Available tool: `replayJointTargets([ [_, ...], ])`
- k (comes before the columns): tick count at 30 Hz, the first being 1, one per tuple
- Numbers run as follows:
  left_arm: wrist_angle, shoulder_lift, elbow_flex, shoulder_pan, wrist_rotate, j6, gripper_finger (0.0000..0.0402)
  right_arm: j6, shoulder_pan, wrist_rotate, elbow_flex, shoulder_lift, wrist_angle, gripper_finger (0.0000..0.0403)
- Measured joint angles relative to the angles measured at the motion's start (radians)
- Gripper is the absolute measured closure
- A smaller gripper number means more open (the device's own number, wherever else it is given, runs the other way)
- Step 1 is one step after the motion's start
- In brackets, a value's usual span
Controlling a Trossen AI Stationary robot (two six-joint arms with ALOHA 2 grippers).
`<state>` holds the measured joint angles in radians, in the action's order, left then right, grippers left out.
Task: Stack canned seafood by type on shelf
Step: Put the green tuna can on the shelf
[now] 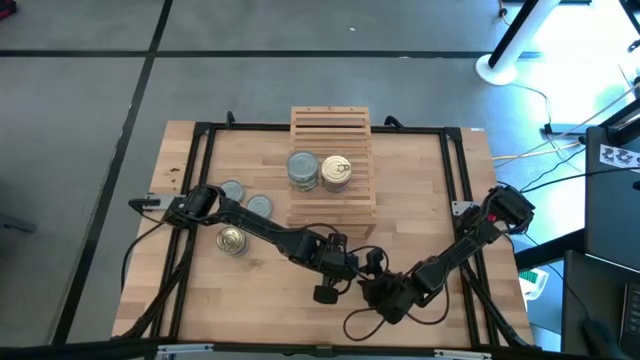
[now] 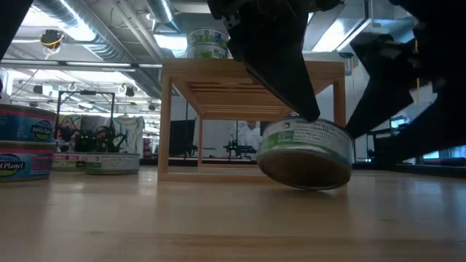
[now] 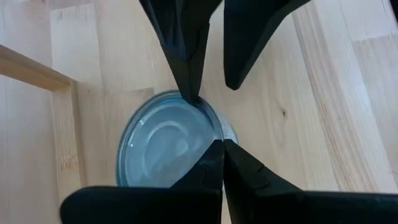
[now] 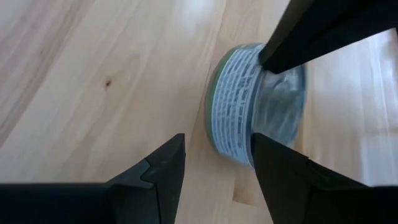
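A round flat tin with a grey-blue top and a green-and-white label sits tilted on the wooden table in front of the slatted shelf. My left gripper is shut, its tips on the tin's top. My right gripper is open, with one finger over the tin's top and the other outside its wall. On the shelf stand a grey-topped stack and a golden-topped stack. My left gripper presses its shut fingertips down on the tin's top at the rim, slanting down from the table's left. The tin is tipped, with part of its underside raised off the table. My right gripper has one fingertip at the same side of the rim; whether it touches, I cannot tell.
Two grey-topped tins and a golden-topped tin lie on the table left of the shelf. A black frame runs round the table's edges. Both arms meet near the table's front centre.
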<state>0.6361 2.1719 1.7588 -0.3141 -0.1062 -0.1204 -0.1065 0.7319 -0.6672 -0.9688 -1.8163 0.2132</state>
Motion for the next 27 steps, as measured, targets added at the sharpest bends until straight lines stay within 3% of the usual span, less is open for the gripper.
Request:
replayJointTargets([
  [27, 0.046, -0.023, 0.001, -0.001, -0.001, 0.043, 0.0401, 0.007, 0.001, 0.011, 0.000, -0.018, -0.007, 0.0217],
])
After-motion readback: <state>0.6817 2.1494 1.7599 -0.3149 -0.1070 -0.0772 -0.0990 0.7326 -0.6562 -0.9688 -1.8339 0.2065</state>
